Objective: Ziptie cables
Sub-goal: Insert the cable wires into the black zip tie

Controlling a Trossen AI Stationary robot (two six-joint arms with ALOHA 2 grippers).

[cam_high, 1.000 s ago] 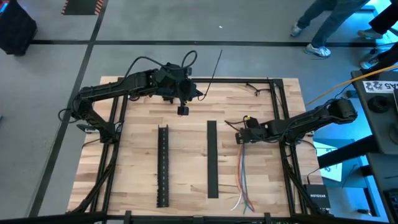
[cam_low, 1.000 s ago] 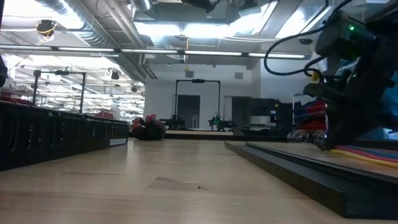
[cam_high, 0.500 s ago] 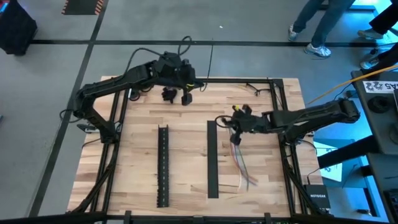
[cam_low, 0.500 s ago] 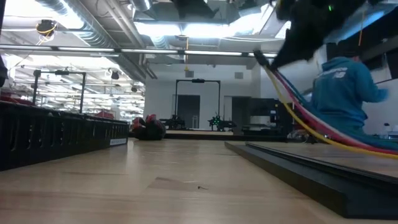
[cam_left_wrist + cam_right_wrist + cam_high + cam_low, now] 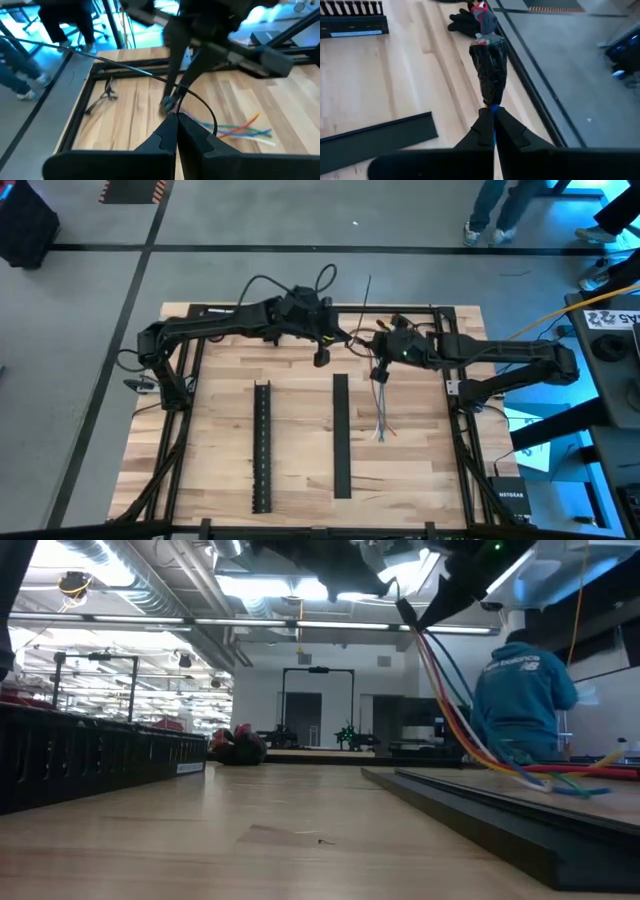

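The cables [image 5: 383, 415] are a bundle of red, yellow, blue and white wires. They hang from my right gripper [image 5: 379, 372], which is shut on them above the table's far middle. Their free ends [image 5: 560, 780] lie on the wood. My left gripper [image 5: 321, 358] hovers just to the left of it, shut on a thin black ziptie [image 5: 366, 295] whose long end sticks out past the far edge. In the left wrist view the ziptie [image 5: 125, 67] bows in front of the shut fingers [image 5: 176, 116], close to the right gripper's tip. My left gripper pinches the ziptie between its two shut fingers; the fingers themselves hide the exact spot. The strap stands clear of the table, one stretch [image 5: 207, 107] arching past the fingertips and the long end [image 5: 60, 47] running away over the far frame. My right gripper pinches the cables between its two fingertips, just behind the black-wrapped end [image 5: 490, 70], which juts out past the fingers. The fingers slant downward. The bundle [image 5: 455, 705] hangs slack below them, with only its loose ends on the table.
A black slotted channel [image 5: 262, 445] and its flat cover [image 5: 341, 435] lie lengthwise on the wood, the cover just left of the cable ends. A black frame [image 5: 452, 350] borders the table. A person in a blue top [image 5: 525, 690] sits beyond the right side.
My right gripper has risen and gone toward the far edge and leftward, rolling its wrist; the cables have come up off the table and now hang, only their free ends still on the wood. My left gripper has moved right and down toward the right gripper, carrying the ziptie along.
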